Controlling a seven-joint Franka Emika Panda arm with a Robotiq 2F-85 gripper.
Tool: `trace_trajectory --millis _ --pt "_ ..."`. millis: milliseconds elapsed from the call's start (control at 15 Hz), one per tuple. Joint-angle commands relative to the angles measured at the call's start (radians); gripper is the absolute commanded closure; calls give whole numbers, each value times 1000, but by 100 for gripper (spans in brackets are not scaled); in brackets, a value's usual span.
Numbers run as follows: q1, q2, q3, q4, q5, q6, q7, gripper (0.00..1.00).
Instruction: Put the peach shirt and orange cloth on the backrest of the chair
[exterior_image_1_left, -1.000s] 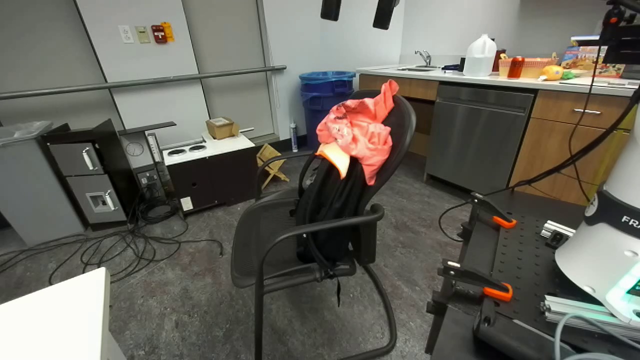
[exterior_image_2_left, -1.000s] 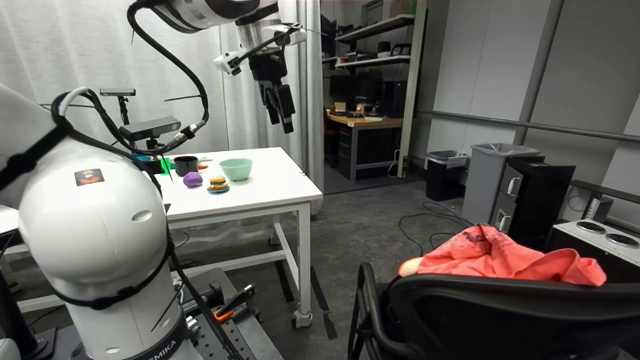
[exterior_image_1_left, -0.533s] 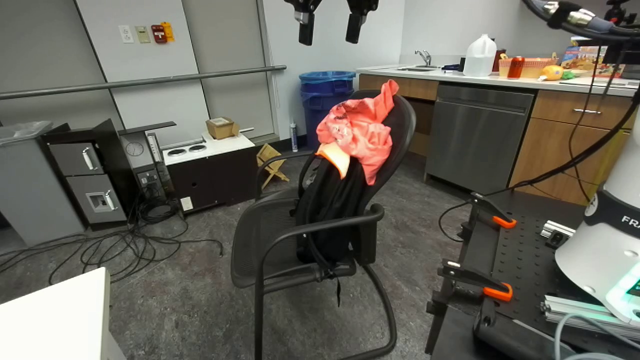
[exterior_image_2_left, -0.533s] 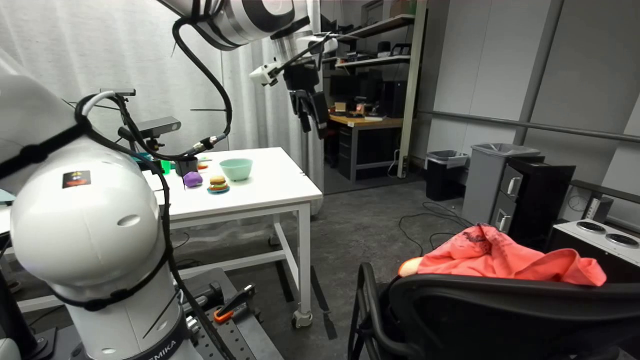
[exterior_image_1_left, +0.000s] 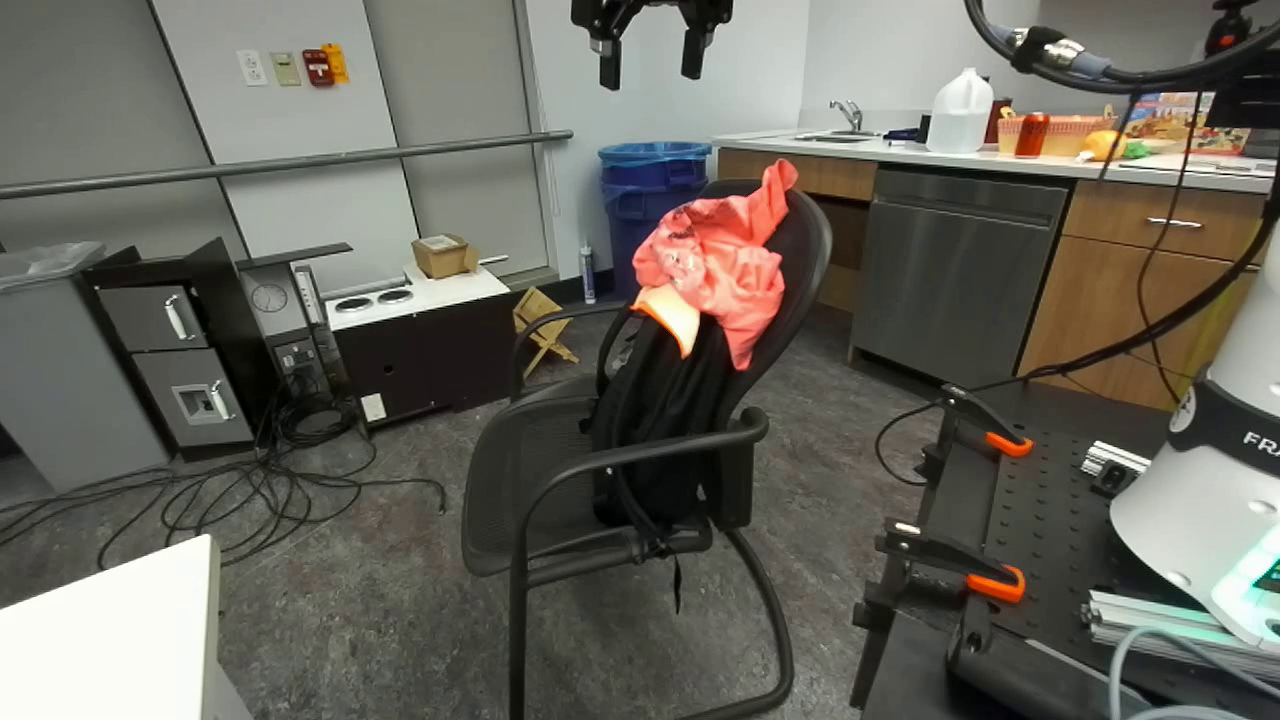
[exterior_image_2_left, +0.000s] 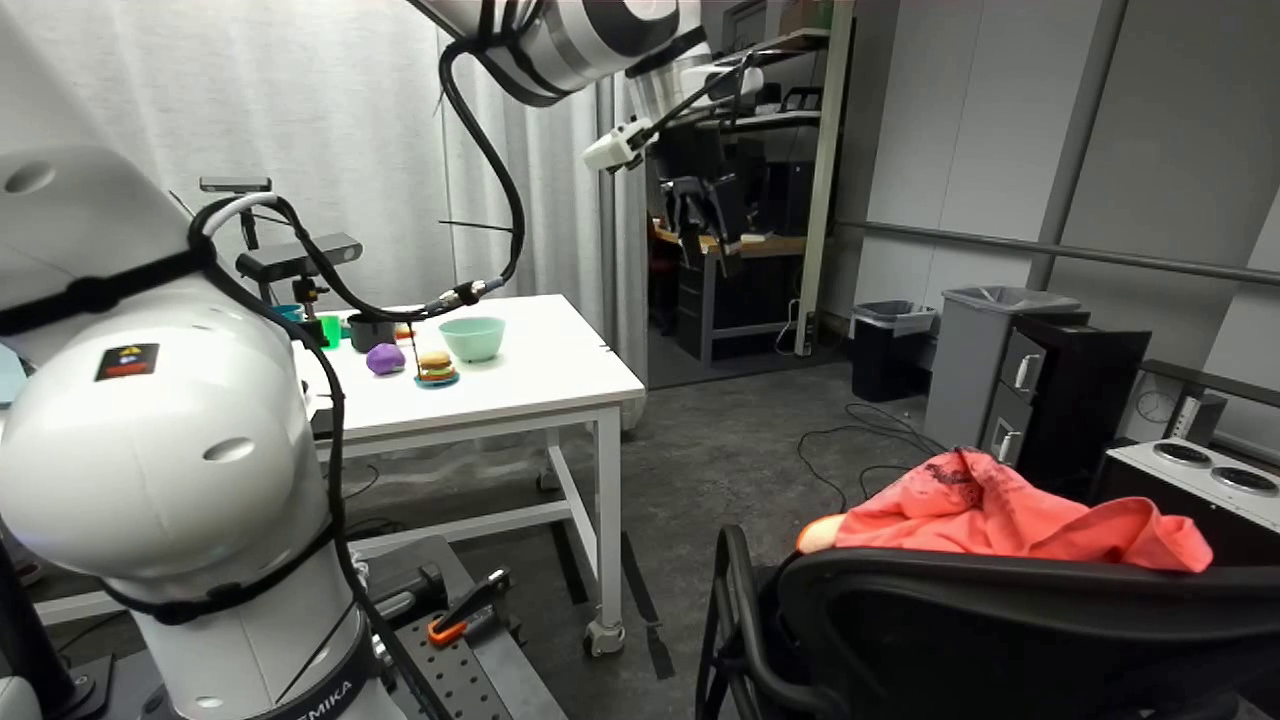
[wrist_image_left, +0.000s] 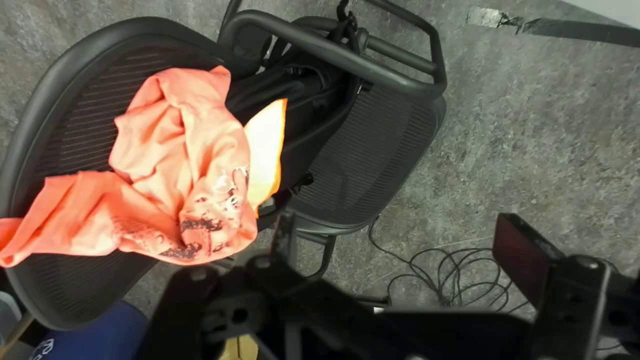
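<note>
The peach shirt (exterior_image_1_left: 715, 260) is a crumpled coral cloth with dark print, draped over the upper front of the black chair's backrest (exterior_image_1_left: 812, 245). It also shows in the other views (exterior_image_2_left: 985, 510) (wrist_image_left: 170, 150). The orange cloth (exterior_image_1_left: 672, 315), pale with a bright orange edge, sticks out from under the shirt and lies over a black bag (exterior_image_1_left: 650, 430); it also shows in the wrist view (wrist_image_left: 267, 150). The rest of it is hidden. My gripper (exterior_image_1_left: 651, 65) is open and empty, high above the chair and apart from the cloths; its fingers are wide apart in the wrist view (wrist_image_left: 397, 227).
A white table (exterior_image_2_left: 590, 372) with a green bowl (exterior_image_2_left: 472, 340) and toy food stands beside the arm. Loose cables (exterior_image_1_left: 290, 490) lie on the floor. A toy stove (exterior_image_1_left: 430, 340), a blue bin (exterior_image_1_left: 650, 195) and a counter (exterior_image_1_left: 800, 150) stand behind the chair.
My open gripper has moved across the room's air, rightward toward the chair's side in an exterior view, and lower at first in the opposite one. The shirt, orange cloth and chair have not moved.
</note>
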Motion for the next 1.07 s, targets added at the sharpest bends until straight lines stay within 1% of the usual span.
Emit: trace_trajectory --millis 0,400,1000 --pt "-26 82 -40 63 -65 31 38 0" --pt "-54 200 -113 110 -149 111 89 0" --pt "-49 394 -233 182 -235 249 126 0"
